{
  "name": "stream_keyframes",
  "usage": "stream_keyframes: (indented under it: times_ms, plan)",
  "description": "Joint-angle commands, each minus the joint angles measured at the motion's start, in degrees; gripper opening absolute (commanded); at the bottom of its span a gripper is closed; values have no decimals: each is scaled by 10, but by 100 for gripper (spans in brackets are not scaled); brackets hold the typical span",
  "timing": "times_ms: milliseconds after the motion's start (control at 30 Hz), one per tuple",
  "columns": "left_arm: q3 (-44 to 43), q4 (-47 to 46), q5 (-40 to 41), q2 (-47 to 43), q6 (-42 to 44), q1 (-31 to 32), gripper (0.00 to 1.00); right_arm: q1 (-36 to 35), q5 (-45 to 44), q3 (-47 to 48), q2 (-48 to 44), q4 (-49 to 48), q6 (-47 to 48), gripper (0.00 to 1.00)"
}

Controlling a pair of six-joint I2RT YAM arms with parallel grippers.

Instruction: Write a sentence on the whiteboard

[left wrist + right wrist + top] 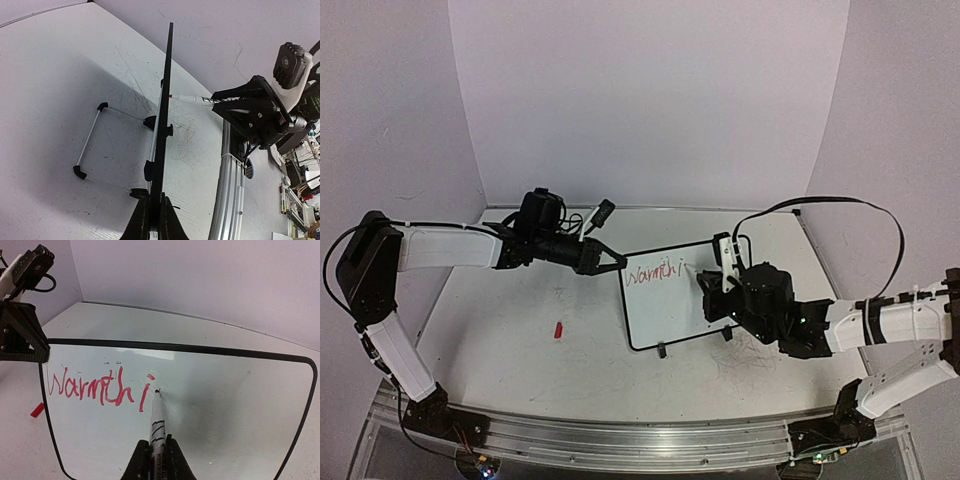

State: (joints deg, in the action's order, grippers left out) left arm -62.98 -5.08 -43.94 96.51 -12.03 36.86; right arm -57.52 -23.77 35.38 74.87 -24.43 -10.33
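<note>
The table (520,330) carries the board (670,318), which lies right of centre in the top view. Its long axis there runs roughly from 9 to 3 o'clock, and its written face is turned towards the right arm. In the left wrist view the board is seen edge-on, a thin black line from 6 to 12 o'clock, propped by a wire stand (90,145) at its back. The left pincer (155,220) is closed on the board's frame at the 10 o'clock corner, steadying it. The right pincer (157,462) is closed on a marker (156,420). In the right wrist view the marker's long axis runs from 6 to 12 o'clock, red tip uppermost. The tip appears to meet the board just right of the last letter. The sentence (92,387) is only begun: red letters reading "Warmth i" run from 9 towards 3 o'clock along the board's upper left. I judge the first line to be in hand, with the second word barely started. The next move calls for a short stroke towards 3 o'clock to form the following letter, with light, even pressure so the propped board does not tip in the left grip. A small red cap (558,329) lies on the table at 8 o'clock from the board, well apart.
</note>
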Motion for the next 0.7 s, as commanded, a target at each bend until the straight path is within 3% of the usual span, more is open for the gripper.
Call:
stream_keyframes:
  times_ms: [0,667]
  plan:
    - [-6,-15,-14,-28,-5,-1,0,3,-17,21,8,-8,1,0]
    - [-6,-14,-14,-28,-6,-1,0,-11,6,-10,-8,24,-43,0]
